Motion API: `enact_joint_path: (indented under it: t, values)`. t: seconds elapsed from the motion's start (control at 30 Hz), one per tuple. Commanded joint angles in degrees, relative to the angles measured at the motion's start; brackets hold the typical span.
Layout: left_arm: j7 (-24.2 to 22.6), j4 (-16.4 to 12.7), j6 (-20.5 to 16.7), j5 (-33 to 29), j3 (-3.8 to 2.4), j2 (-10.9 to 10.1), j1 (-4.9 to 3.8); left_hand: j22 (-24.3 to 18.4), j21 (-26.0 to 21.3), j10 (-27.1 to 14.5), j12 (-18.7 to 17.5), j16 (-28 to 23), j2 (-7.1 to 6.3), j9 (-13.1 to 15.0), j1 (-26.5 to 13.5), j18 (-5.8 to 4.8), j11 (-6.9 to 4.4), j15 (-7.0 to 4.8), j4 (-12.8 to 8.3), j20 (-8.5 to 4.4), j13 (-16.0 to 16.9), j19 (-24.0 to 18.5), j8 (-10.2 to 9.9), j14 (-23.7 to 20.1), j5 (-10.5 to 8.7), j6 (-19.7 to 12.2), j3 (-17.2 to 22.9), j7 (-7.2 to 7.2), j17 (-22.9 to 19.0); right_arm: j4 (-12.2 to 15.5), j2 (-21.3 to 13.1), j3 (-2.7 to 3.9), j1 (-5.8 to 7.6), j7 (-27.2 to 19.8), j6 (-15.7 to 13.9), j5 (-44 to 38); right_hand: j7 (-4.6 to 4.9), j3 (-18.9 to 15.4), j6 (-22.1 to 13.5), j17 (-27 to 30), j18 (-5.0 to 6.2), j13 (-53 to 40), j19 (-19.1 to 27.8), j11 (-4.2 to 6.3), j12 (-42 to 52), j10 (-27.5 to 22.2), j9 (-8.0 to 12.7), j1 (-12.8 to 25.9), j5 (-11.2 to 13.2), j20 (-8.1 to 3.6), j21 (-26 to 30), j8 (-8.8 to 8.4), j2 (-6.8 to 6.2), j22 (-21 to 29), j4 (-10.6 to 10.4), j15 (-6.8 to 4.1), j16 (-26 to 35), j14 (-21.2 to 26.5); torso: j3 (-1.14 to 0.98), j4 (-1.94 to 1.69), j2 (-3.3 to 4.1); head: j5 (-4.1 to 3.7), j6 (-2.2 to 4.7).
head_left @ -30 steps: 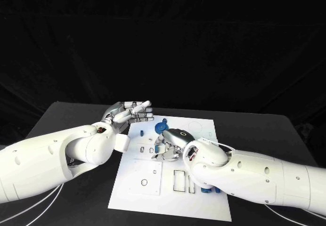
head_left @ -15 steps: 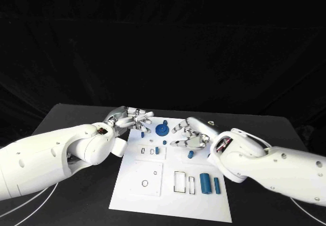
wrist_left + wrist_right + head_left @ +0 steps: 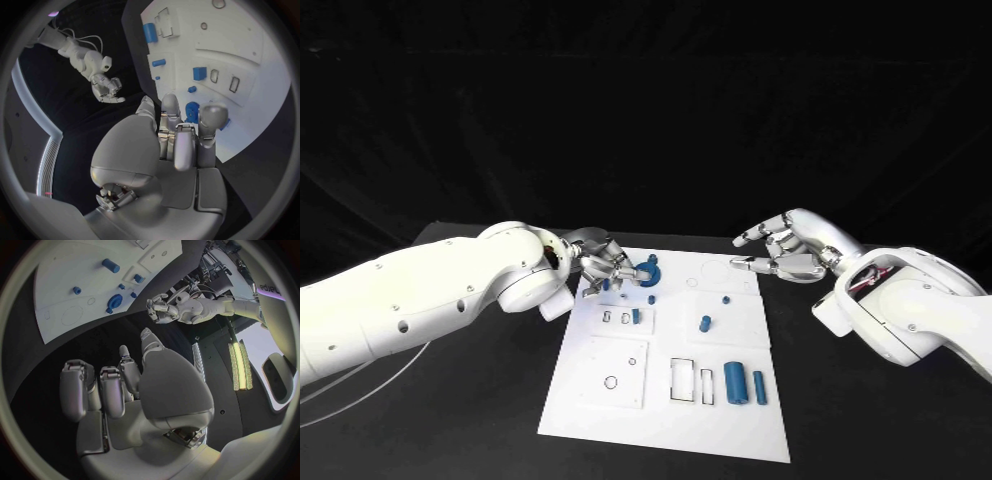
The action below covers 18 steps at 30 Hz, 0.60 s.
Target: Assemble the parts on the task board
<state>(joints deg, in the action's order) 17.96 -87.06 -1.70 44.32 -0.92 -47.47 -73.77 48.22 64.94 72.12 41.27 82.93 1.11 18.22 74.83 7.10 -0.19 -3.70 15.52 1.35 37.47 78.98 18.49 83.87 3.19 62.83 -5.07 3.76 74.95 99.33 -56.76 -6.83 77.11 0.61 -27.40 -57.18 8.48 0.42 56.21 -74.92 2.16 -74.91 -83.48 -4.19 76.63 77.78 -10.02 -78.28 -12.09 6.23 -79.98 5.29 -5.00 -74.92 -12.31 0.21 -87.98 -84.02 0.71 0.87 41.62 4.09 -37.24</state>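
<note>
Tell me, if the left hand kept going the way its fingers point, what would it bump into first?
Most likely the round blue part on the task board. The left hand has its fingers right beside it, though depth is hard to judge; they may already be touching.

One white task board [image 3: 678, 420] lies on one black table [image 3: 473, 430]. At least seven blue parts can be counted on the board in the head view: one round wheel-shaped part [image 3: 643, 272] near the board's far edge, one tiny peg [image 3: 652, 299] just nearer than the wheel, one small block [image 3: 636, 318] standing in a slot left of the board's middle, one short cylinder [image 3: 705, 323] near the middle, one small peg farther off to its right, and two upright bars at the board's near right, one thick [image 3: 734, 383] and one thin [image 3: 760, 387]. Two white arms reach in, each ending in a silver hand: one left hand [image 3: 597, 262] and one right hand [image 3: 783, 250].
</note>
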Motion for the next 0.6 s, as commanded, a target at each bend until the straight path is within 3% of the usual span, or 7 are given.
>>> enact_joint_path:
  t: [0.03,0.1,0.17,0.3,0.6]
  values:
    - [12.08,1.44,8.24,12.05,0.10,2.05,-0.97,7.09,5.16,1.00,7.94,0.25,0.14,2.81,-0.72,-1.18,-0.58,-0.54,0.58,-0.41,7.86,1.61,2.57,3.61,-0.24,-1.39,-0.42,-0.37,6.17,0.25,-0.37,0.00,0.14,-1.53,1.32,3.73,0.09,-0.19,0.51,-10.28,0.69,-0.79,0.42,0.29,-0.35,-0.30,-0.09,-0.25,-0.27,-0.17,0.47,0.33,0.09,-6.94,0.11,-0.39,0.27,-4.74,-0.40,0.08,-0.45,0.24,-0.39]
    - [14.22,2.37,9.14,13.11,0.39,3.44,-1.46,12.33,8.62,1.96,12.85,0.25,0.03,4.82,-1.38,-2.01,-0.69,-0.74,0.76,-0.49,12.85,2.82,4.47,3.60,-0.23,-1.89,-1.08,-0.54,6.30,0.24,-0.52,0.00,0.19,-1.38,1.30,3.84,0.09,-0.19,0.51,-10.28,0.69,-0.79,0.42,0.29,-0.35,-0.30,-0.09,-0.25,-0.27,-0.17,0.47,0.33,0.09,-6.94,0.11,-0.39,0.27,-4.74,-0.50,0.02,-0.53,0.29,-0.57]
    - [16.61,3.41,10.38,13.93,0.78,4.95,-1.99,15.69,10.83,2.39,15.62,0.25,0.14,6.37,-2.11,-2.51,-0.69,-0.97,0.84,-0.63,15.64,3.68,5.84,3.61,-0.19,-2.48,-1.59,-0.85,6.40,0.21,-0.60,0.00,0.22,-1.14,1.19,3.84,0.08,-0.21,0.53,-10.12,0.72,-0.72,0.51,0.30,-0.42,-0.35,-0.09,-0.26,-0.32,-0.18,0.61,0.34,0.09,-6.83,0.12,-0.41,0.35,-4.70,-0.55,-0.05,-0.60,0.32,-0.68]
    - [20.13,4.99,11.49,15.49,1.31,7.33,-2.62,19.00,12.93,2.36,17.46,0.22,0.13,8.14,-3.95,-3.01,-0.98,-1.02,0.96,-0.79,17.55,4.53,7.28,3.62,-0.24,-3.33,-2.95,-0.85,6.49,0.13,-0.70,0.00,0.25,-0.78,1.07,3.75,0.07,-0.24,0.54,-9.96,0.76,-0.67,0.60,0.31,-0.46,-0.38,-0.10,-0.24,-0.38,-0.20,0.76,0.36,0.09,-6.72,0.13,-0.42,0.43,-4.65,-0.71,0.04,-0.57,0.45,-0.95]
    - [23.16,6.86,13.34,16.93,1.71,10.46,-3.12,22.49,15.15,3.18,21.12,0.14,0.27,11.97,-7.24,-3.53,-1.40,-1.38,1.15,-1.10,21.32,5.31,10.20,3.67,-0.25,-4.55,-5.94,-1.35,6.68,-0.09,-0.71,-0.01,0.27,-0.03,1.07,3.32,0.02,-0.41,0.57,-9.82,0.78,-0.65,0.63,0.38,-0.47,-0.35,-0.14,-0.19,-0.77,-0.27,0.86,0.41,0.11,-6.67,0.16,-0.49,0.52,-4.62,-0.55,-0.02,-0.49,0.29,-1.18]
